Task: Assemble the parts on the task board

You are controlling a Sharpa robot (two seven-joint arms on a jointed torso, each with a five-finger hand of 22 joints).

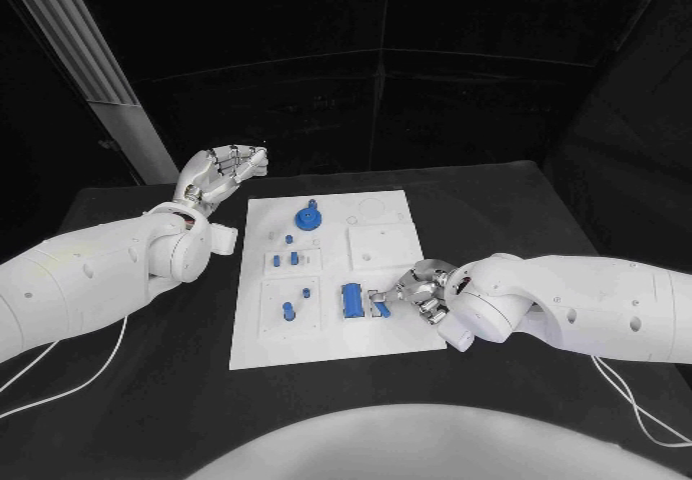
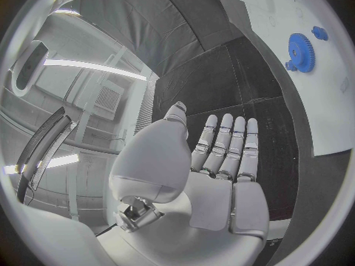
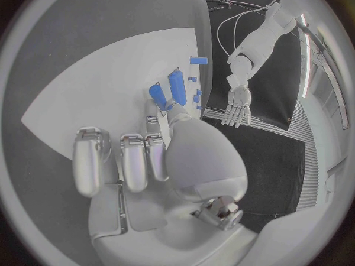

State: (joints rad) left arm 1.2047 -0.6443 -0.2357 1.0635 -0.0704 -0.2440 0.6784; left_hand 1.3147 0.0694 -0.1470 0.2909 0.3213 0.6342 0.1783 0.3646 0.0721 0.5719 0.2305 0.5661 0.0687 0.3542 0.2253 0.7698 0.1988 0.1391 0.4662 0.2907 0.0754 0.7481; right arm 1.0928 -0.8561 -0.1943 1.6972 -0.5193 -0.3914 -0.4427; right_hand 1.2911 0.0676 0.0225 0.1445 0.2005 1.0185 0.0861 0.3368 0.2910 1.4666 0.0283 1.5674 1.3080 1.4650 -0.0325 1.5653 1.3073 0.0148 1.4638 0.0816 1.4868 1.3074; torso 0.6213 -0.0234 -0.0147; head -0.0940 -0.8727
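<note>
On the white task board (image 1: pixel 325 345), near its front right part, the right hand (image 1: pixel 418 293) reaches for a small blue part (image 1: pixel 382 309). Just beside it, toward the robot's left, lies a longer blue block (image 1: pixel 351 300), running front to back. The left hand (image 1: pixel 219 172) hovers open, well apart.
</note>
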